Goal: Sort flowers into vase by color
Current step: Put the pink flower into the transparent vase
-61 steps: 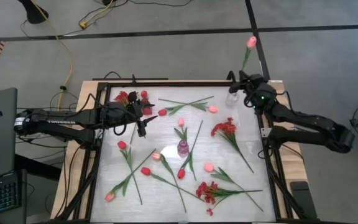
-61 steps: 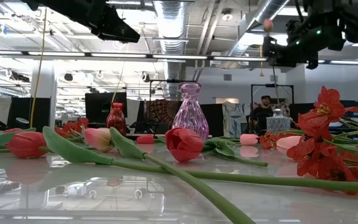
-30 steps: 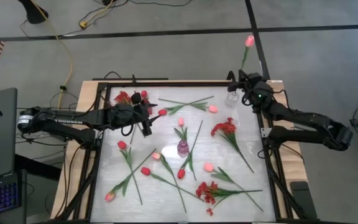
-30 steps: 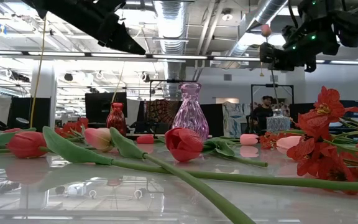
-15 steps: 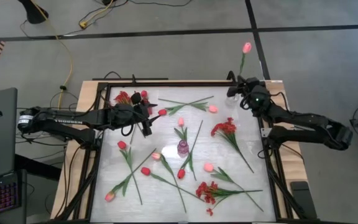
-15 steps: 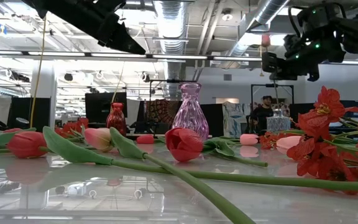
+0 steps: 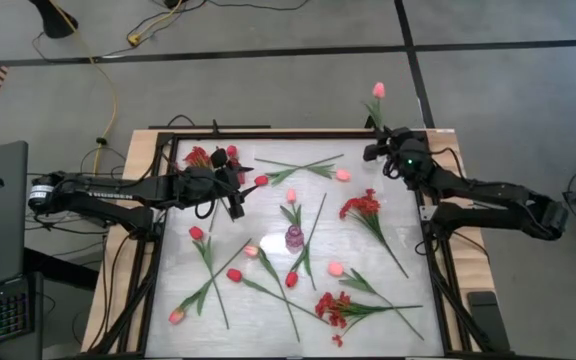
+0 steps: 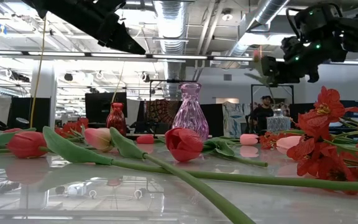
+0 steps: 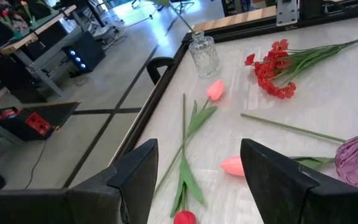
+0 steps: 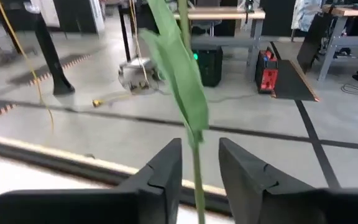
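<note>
I see a glossy white tabletop (image 7: 268,225) strewn with plastic flowers (image 7: 366,212) (concrete floor beyond). My right gripper (image 10: 197,180), fingers parted, brackets a pink tulip's thin green stem (image 10: 196,180); left gripper (image 9: 197,180) hovers spread.

Your table (image 7: 268,215) had a pale glossy top inside a dark frame. Pink tulips (image 7: 342,175) and red tulips (image 7: 234,274) lay scattered across it, with two red bunches (image 7: 360,206) toward its right edge. A purple vase (image 7: 295,238) stood near the middle, a red vase (image 8: 115,118) and a clear vase (image 9: 203,54) near the far corners.
</note>
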